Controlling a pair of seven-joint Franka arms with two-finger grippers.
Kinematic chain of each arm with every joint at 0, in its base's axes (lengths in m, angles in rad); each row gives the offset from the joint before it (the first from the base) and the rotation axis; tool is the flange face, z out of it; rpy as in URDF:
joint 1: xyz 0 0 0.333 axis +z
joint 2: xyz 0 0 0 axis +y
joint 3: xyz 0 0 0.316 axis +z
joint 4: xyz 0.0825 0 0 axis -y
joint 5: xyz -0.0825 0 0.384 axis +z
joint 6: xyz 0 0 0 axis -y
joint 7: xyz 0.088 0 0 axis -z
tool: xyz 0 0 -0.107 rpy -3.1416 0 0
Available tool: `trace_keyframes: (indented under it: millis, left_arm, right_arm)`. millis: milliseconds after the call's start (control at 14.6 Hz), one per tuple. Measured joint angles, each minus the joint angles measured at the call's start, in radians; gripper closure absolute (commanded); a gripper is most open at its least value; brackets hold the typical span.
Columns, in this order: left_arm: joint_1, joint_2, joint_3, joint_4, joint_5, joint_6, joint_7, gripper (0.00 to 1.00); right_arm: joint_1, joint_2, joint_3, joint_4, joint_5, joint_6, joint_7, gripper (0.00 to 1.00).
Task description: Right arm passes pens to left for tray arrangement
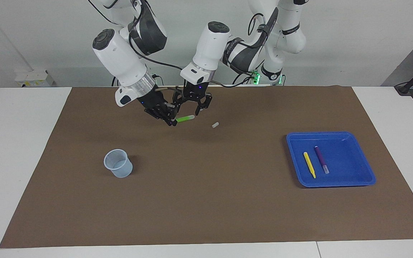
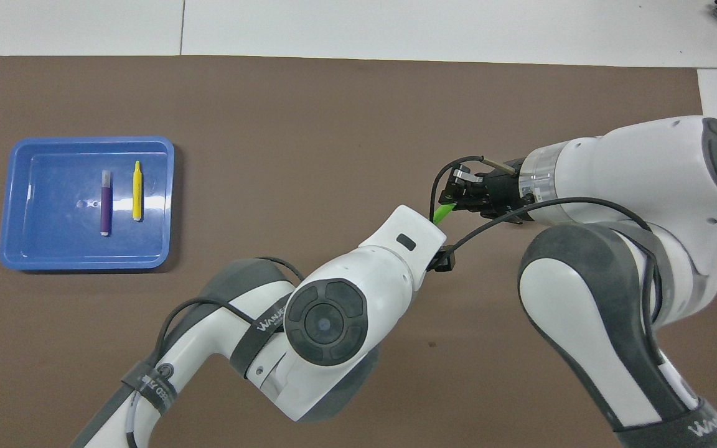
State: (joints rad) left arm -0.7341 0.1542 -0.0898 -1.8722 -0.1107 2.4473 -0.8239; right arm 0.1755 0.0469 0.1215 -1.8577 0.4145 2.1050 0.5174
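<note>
the green pen (image 1: 185, 118) is a slim, bright green marker with a whitish tip, held roughly level in the air over the brown mat (image 1: 206, 200) near the robots' edge. the right pincer (image 1: 171, 121) is pinching it at one end, and the whitish tip points toward the left arm's end of the worktop. the left pincer (image 1: 191, 107) hangs just above the pen's free end with its fingers (image 1: 203, 104) spread to either side; whether they touch the pen cannot be told. in the overhead view the left arm's wrist covers most of the pen, so only a short green piece (image 2: 440, 213) shows beside the right pincer (image 2: 455, 198).

the yellow pen (image 1: 309, 165) and the purple pen (image 1: 321, 159) lie side by side, a little apart, inside the blue tray (image 1: 366, 168), which sits on the mat toward the left arm's end of the worktop. the purple pen has a pale tip at the end farther from the robots.

a small white stub (image 1: 215, 125) lies on the mat close to the pincers, on the tray's side of them. a translucent bluish cup (image 1: 118, 163) stands upright toward the right arm's end, farther from the robots than the held pen. the mat between the pincers and the tray holds only the stub.
</note>
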Motion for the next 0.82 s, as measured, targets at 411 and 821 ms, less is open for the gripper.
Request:
trace_keyframes:
  millis: [411, 821]
  left_arm:
    - [0.027, 0.001, -0.001, -0.006, 0.000, 0.018, 0.009, 0.00]
    - [0.004, -0.050, -0.019, -0.008, 0.000, -0.291, 0.044, 0.00]
  right_arm:
    - [0.000, 0.000, 0.000, -0.006, 0.000, 0.004, 0.002, 1.00]
    - [0.000, 0.000, 0.000, -0.009, 0.000, 0.025, 0.040, 1.00]
